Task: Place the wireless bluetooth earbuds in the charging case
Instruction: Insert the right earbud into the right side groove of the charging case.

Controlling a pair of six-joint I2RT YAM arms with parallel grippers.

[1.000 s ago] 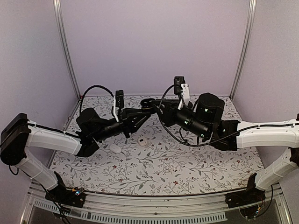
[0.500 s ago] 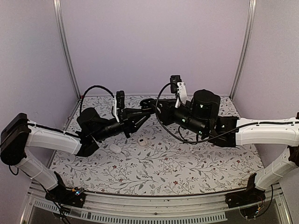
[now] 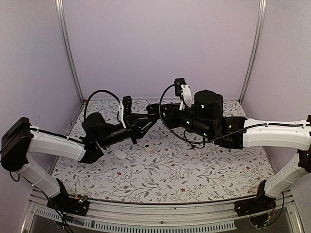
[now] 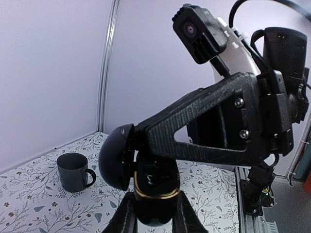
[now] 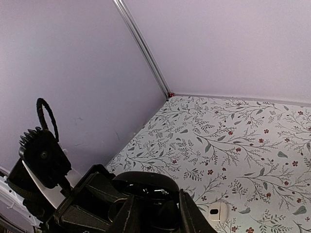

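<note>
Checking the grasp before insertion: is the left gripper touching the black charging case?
Touching. The left wrist view shows the left gripper clamping the black charging case from both sides, with no gap visible, and the case's lid open.

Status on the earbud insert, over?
Left tool shut on charging case, lid open. Right tool at the lid, grip unclear. Earbuds loose on table.

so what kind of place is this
Probably a robot test booth in a lab: plain lilac walls joined by aluminium posts, a floral-covered table, and a left arm and right arm bolted at its near edge.
</note>
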